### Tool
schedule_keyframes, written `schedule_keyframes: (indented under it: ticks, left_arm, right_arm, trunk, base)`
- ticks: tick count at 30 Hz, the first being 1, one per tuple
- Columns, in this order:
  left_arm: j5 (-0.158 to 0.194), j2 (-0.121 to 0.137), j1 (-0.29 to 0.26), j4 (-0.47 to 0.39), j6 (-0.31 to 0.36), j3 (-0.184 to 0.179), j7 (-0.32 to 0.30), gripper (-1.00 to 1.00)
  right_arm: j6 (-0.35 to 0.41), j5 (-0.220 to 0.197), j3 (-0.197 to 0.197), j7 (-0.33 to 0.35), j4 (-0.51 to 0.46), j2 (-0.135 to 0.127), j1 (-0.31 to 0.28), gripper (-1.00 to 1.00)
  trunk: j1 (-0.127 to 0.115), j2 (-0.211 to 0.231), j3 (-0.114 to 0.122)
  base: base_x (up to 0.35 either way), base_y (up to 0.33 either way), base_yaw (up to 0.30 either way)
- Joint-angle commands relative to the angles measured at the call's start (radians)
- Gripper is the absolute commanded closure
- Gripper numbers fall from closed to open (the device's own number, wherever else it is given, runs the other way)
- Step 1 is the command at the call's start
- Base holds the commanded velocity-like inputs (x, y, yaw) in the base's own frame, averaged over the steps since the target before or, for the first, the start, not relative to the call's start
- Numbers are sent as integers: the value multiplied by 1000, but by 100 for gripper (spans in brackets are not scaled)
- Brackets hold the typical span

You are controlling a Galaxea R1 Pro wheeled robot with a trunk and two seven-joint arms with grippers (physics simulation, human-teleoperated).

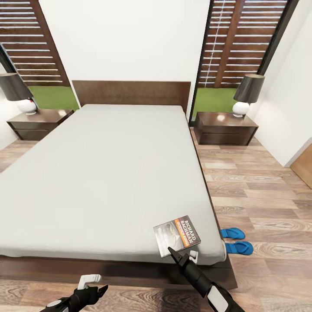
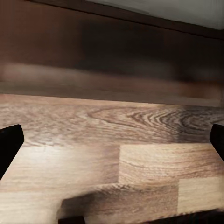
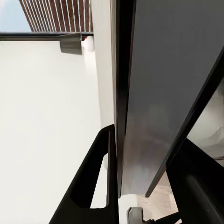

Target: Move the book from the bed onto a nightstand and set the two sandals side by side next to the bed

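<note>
The book [image 1: 177, 235] is held just above the near right corner of the bed [image 1: 108, 173], over the pale grey mattress, cover up with the orange band and white lettering legible. The right gripper [image 1: 182, 254] is at the book's near edge; in the right wrist view a thin dark slab, seen edge-on [image 3: 122, 93], runs between the two black fingers [image 3: 95, 177], which stand close on either side of it. The jaws appear clamped on the book.

The two sandals [image 1: 236, 241] rest on the wood-plank floor just beside the bed's right near corner, side by side and roughly parallel, one [image 1: 232, 233] farther, one [image 1: 239, 248] nearer.

The left gripper [image 1: 93, 288] hangs low before the bed's foot, over the floor; the left wrist view shows its fingers [image 2: 9, 144] wide apart with floor planks and the dark bed frame between them.

A nightstand [image 1: 224, 128] stands at each side of the headboard, the other [image 1: 39, 123] at the left, each carrying a lamp [image 1: 246, 95] with a dark shade.
</note>
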Motion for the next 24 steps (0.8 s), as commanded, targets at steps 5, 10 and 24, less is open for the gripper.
schedule_keyframes:
  ticks: [5,10,24]
  left_arm:
    - [7,0,-1,1,-1,1,-5,-100]
    - [7,0,-1,1,-1,1,-5,-100]
    - [7,0,-1,1,1,1,-9,-100]
  right_arm:
    - [11,-7,-1,3,0,0,0,100]
    - [11,-7,-1,3,0,0,0,100]
    - [12,-2,5,3,-4,1,0,100]
  trunk:
    - [-19,35,15]
    - [-39,70,31]
    - [-92,168,75]
  base:
    - [0,0,0]
    - [0,0,0]
    - [0,0,0]
